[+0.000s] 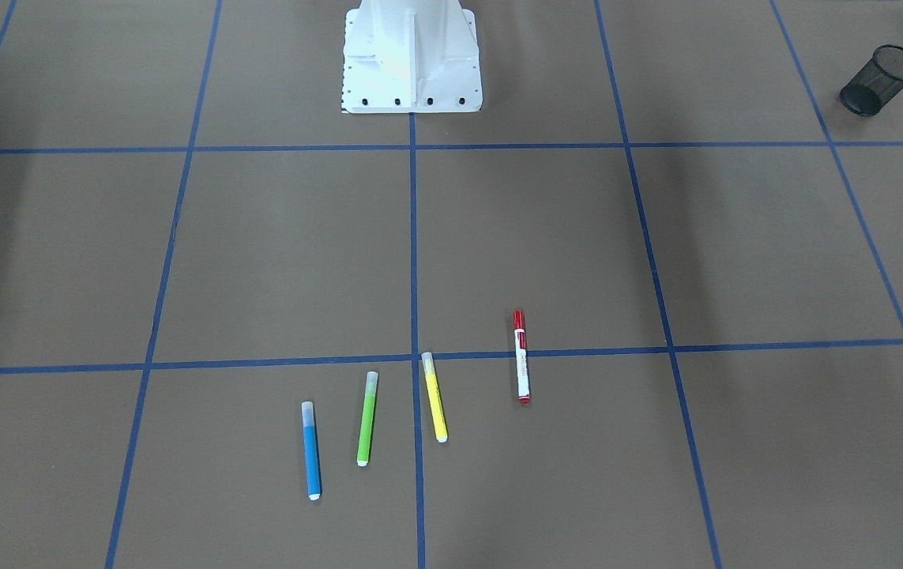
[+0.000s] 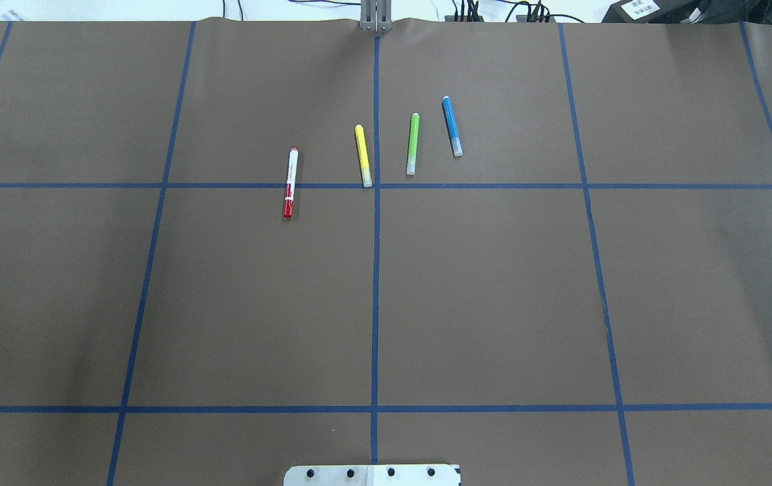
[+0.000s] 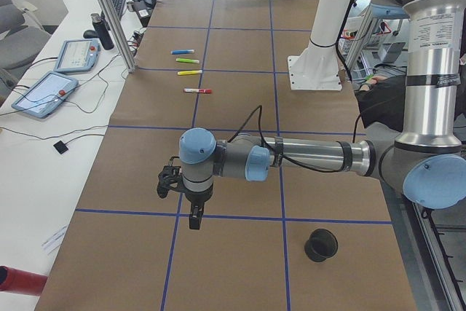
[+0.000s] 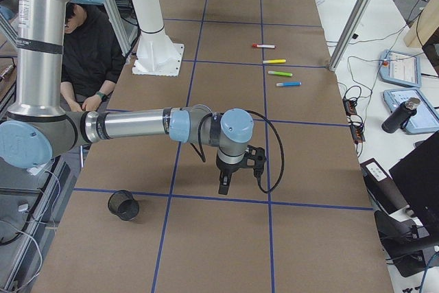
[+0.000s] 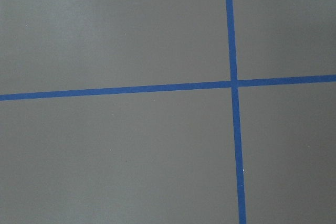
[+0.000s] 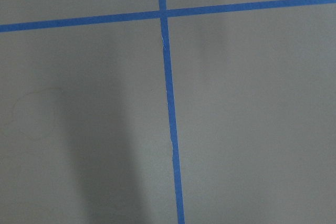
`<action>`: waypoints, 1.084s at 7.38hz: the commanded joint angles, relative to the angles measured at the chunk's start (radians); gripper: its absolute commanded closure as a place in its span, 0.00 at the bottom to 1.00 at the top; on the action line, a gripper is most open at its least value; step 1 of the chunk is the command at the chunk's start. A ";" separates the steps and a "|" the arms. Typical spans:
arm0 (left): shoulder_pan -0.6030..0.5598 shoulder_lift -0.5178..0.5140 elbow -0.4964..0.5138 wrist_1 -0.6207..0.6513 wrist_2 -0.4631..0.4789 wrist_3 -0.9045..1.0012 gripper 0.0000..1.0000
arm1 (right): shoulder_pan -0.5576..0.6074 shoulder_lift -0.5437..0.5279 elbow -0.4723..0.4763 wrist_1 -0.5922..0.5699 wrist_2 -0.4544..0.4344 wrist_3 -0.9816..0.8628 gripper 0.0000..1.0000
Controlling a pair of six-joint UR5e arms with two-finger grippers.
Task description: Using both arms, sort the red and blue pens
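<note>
We see the white-barrelled, red-capped marker (image 2: pixel 290 182) and the blue-bodied marker (image 2: pixel 452 126) lying apart on the brown taped table (image 2: pixel 494 297). We cannot tell whether the jaws of our black left gripper (image 3: pixel 194 218) or black right gripper (image 4: pixel 224 185) are parted.

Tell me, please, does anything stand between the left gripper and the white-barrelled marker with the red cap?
Nothing visible does: only bare brown table covering lies between the left gripper and the white-barrelled red-capped marker. The yellow marker lies beyond it; the black mesh cup sits aside.

Green marker (image 1: pixel 367 418) and yellow marker (image 1: pixel 434 397) lie flat, apart, blue tape line (image 1: pixel 418 490) between them. Black mesh cup (image 1: pixel 881 79) sits near a tabletop (image 1: pixel 735 253) corner.
</note>
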 commanded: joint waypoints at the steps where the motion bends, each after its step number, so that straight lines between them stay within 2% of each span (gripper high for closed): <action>1: 0.000 0.003 -0.001 -0.001 -0.002 0.000 0.00 | 0.000 -0.001 0.008 -0.001 0.002 0.000 0.00; 8: 0.000 0.003 -0.003 0.000 -0.002 0.000 0.00 | 0.000 0.005 0.024 -0.001 0.000 0.006 0.00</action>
